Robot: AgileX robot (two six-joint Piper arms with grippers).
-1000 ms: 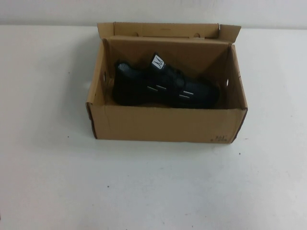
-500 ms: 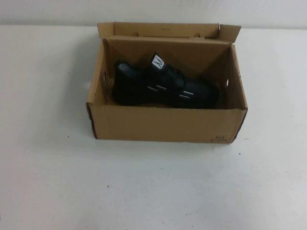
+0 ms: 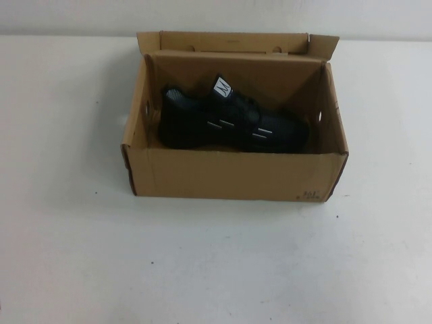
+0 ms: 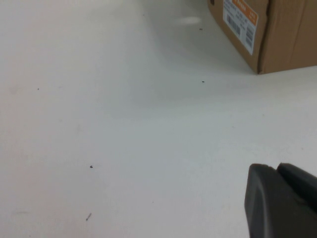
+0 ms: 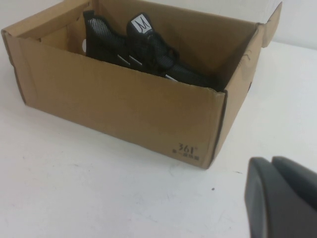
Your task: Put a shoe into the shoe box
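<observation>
The black shoe [image 3: 223,125] with white dashes and a white tongue label lies on its side inside the open brown shoe box [image 3: 229,177] at the table's middle back. In the right wrist view the shoe [image 5: 143,49] shows over the box's front wall [image 5: 124,104]. My right gripper [image 5: 271,161] is shut and empty, well above the table, well away from the box's printed corner. My left gripper [image 4: 276,167] is shut and empty above bare table, with one box corner [image 4: 287,34] far off. Neither gripper shows in the high view.
The white table [image 3: 202,263] stretches in front of the box and to both sides. The box's back flap [image 3: 229,42] stands up against the wall. A white and orange sticker [image 4: 239,19] is on the box's end wall.
</observation>
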